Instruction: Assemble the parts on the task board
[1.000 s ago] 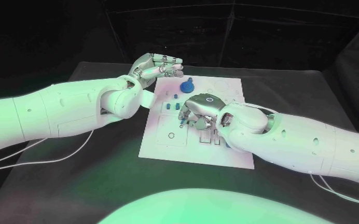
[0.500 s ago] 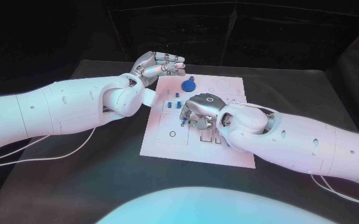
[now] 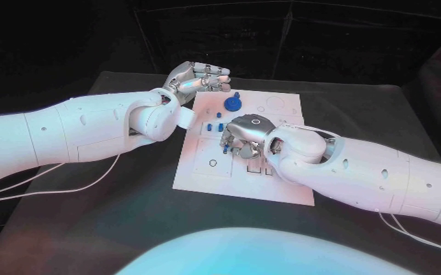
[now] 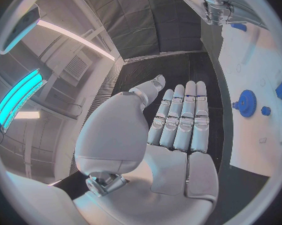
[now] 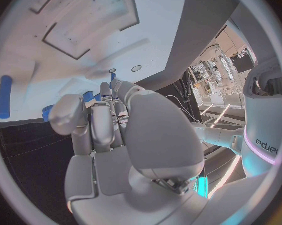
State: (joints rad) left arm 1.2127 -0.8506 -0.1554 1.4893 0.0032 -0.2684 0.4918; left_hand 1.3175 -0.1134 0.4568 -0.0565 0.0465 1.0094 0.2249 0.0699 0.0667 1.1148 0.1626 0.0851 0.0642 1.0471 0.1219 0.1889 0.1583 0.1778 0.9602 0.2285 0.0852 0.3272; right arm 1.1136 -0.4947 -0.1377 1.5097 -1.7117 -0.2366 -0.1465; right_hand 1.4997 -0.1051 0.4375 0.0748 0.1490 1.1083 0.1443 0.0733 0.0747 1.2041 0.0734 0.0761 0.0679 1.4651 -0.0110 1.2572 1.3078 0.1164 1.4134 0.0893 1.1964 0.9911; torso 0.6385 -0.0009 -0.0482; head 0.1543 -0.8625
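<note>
Matt white task board (image 3: 276, 189), glossy blue parts (image 3: 232, 104)

text: none legible | task board (image 3: 276, 106): no readable markings

Task board (image 3: 276, 106): centre and lower right hidden under right hand (image 3: 245, 136); any part in its fingers too small to tell.
</note>
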